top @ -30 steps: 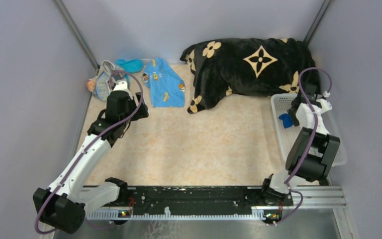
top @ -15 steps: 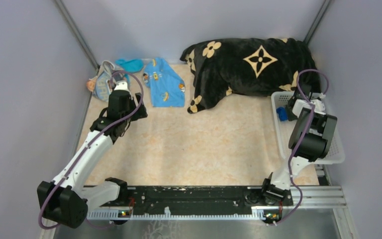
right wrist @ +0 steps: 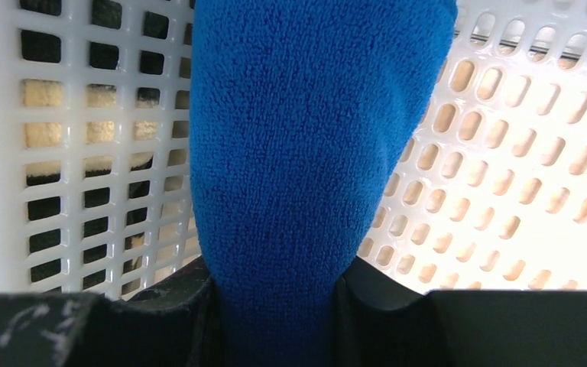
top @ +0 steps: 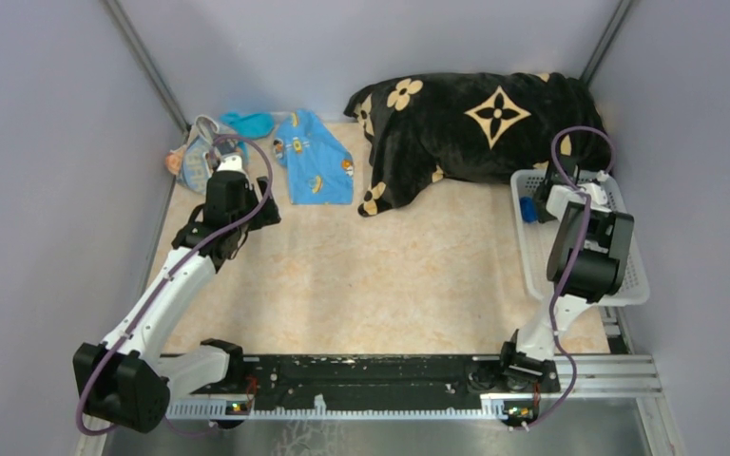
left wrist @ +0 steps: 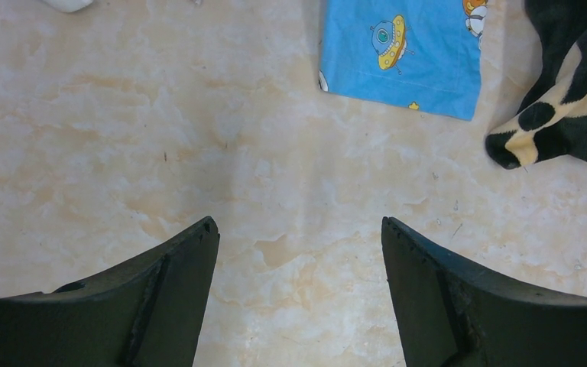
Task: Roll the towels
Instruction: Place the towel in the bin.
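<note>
The right gripper [right wrist: 275, 287] was clamped on a bundled dark blue towel [right wrist: 306, 138], holding it against the left wall of the white basket [top: 630, 280] at the right edge of the table [top: 399, 275]. The left gripper [left wrist: 298, 229] hovered over bare tabletop, jaws spread wide with nothing between them, just short of the flat light blue cartoon towel [left wrist: 401, 53]. In the far left corner lay 2 more: the striped towel [top: 190, 157], bunched, and the turquoise towel [top: 248, 123] behind it. The black blanket [top: 480, 123] was heaped far right.
</note>
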Controlling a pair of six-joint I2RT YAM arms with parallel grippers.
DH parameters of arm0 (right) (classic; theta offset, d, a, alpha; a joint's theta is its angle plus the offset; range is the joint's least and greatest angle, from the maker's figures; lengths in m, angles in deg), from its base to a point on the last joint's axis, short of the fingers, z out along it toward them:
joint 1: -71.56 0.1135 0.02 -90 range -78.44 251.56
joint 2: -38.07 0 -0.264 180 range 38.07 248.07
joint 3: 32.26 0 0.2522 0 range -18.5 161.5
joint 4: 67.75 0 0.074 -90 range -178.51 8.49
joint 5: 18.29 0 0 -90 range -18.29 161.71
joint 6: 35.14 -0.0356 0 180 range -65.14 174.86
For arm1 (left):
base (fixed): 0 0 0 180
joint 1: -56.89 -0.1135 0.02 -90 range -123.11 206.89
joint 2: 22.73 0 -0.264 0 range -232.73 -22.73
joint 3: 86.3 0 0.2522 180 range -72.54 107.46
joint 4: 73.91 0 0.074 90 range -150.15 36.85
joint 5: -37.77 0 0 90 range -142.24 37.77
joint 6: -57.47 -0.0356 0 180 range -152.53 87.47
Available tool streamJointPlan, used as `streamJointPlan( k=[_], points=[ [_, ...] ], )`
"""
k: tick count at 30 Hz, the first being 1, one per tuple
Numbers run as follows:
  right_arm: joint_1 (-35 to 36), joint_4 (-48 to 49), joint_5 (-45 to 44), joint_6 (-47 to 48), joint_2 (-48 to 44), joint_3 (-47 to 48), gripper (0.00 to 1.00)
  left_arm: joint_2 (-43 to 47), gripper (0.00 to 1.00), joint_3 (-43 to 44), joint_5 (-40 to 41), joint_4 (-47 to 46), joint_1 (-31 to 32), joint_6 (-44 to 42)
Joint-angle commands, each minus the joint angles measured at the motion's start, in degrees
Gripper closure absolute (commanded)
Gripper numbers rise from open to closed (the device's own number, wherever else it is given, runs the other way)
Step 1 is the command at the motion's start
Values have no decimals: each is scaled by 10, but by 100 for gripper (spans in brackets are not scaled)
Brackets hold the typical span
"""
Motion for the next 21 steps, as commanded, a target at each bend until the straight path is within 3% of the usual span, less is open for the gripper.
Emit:
streamJointPlan(
  k=[1,14,17,21],
  points=[
    [12,-2,8,-25,10,20,77,1,16,-4,-12,-14,-7,1],
    [12,-33,11,-24,-46,37,58,4,16,-4,-25,-13,-17,4],
    [12,-34,8,-30,-44,46,43,6,16,-6,-29,-13,-19,5],
    [13,-34,21,-42,-43,53,40,6,16,-5,-31,-14,-19,7]
  ],
)
